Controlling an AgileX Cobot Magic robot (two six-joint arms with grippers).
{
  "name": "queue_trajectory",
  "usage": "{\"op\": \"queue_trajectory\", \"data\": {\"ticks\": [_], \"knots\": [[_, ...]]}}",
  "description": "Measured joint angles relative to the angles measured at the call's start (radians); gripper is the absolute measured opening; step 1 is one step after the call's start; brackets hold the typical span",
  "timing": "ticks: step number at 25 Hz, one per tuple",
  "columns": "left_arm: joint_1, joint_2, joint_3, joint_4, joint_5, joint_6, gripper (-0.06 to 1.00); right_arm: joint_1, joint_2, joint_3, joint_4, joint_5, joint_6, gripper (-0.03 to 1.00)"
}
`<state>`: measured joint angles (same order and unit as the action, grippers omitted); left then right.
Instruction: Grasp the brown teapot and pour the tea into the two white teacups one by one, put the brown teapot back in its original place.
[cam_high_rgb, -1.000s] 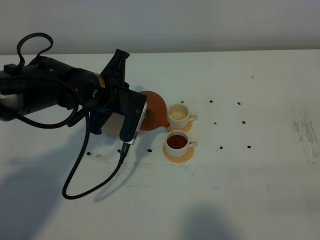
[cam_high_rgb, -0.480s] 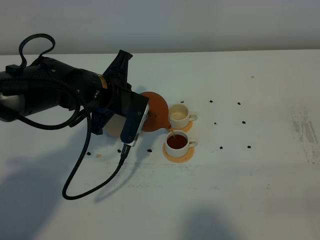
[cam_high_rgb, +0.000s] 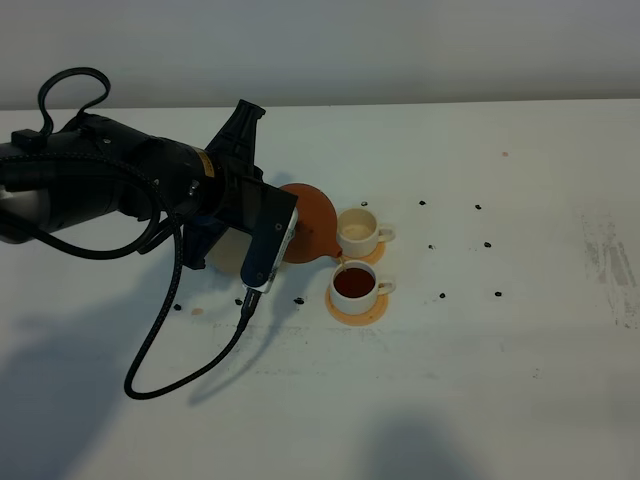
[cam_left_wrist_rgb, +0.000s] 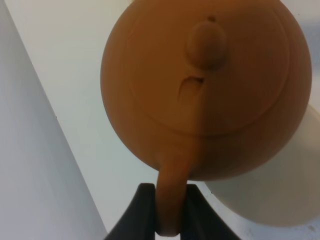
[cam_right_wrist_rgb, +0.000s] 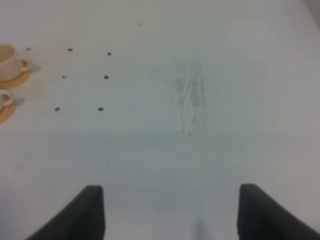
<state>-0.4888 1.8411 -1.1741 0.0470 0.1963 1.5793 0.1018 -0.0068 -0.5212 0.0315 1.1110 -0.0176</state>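
Over the white table (cam_high_rgb: 500, 350), my left gripper (cam_left_wrist_rgb: 172, 202) pinches one tilted brown teapot (cam_high_rgb: 312, 220) by its handle, at ten o'clock of the full teacup (cam_high_rgb: 355, 285). The second teacup (cam_high_rgb: 357, 230) stands at its twelve, both on two orange coasters (cam_high_rgb: 358, 310). My right gripper (cam_right_wrist_rgb: 170, 210) gapes wide, empty.

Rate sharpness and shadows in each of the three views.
Exterior high: evenly lit, fairly sharp, with soft shadows on the table along its near edge. Left wrist: the brown teapot fills the frame, close and soft-focused. Right wrist: hazy throughout, with the right end effector showing as dark blurs.
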Motion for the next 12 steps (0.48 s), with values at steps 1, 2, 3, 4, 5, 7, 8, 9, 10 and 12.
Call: {"op": "queue_trajectory", "data": {"ticks": [1, 2, 3, 4, 5, 7, 8, 9, 10, 12], "knots": [[0.0, 0.0, 0.0, 0.0, 0.0, 0.0, 0.09, 0.0, 0.0, 0.0, 0.0, 0.0, 0.0, 0.54], [0.0, 0.0, 0.0, 0.0, 0.0, 0.001, 0.09, 0.0, 0.0, 0.0, 0.0, 0.0, 0.0, 0.54], [0.0, 0.0, 0.0, 0.0, 0.0, 0.004, 0.09, 0.0, 0.0, 0.0, 0.0, 0.0, 0.0, 0.54], [0.0, 0.0, 0.0, 0.0, 0.0, 0.004, 0.09, 0.0, 0.0, 0.0, 0.0, 0.0, 0.0, 0.54], [0.0, 0.0, 0.0, 0.0, 0.0, 0.005, 0.09, 0.0, 0.0, 0.0, 0.0, 0.0, 0.0, 0.54], [0.0, 0.0, 0.0, 0.0, 0.0, 0.005, 0.09, 0.0, 0.0, 0.0, 0.0, 0.0, 0.0, 0.54], [0.0, 0.0, 0.0, 0.0, 0.0, 0.005, 0.09, 0.0, 0.0, 0.0, 0.0, 0.0, 0.0, 0.54], [0.0, 0.0, 0.0, 0.0, 0.0, 0.005, 0.09, 0.0, 0.0, 0.0, 0.0, 0.0, 0.0, 0.54], [0.0, 0.0, 0.0, 0.0, 0.0, 0.005, 0.09, 0.0, 0.0, 0.0, 0.0, 0.0, 0.0, 0.54], [0.0, 0.0, 0.0, -0.001, 0.001, 0.006, 0.09, 0.0, 0.0, 0.0, 0.0, 0.0, 0.0, 0.54]]}}
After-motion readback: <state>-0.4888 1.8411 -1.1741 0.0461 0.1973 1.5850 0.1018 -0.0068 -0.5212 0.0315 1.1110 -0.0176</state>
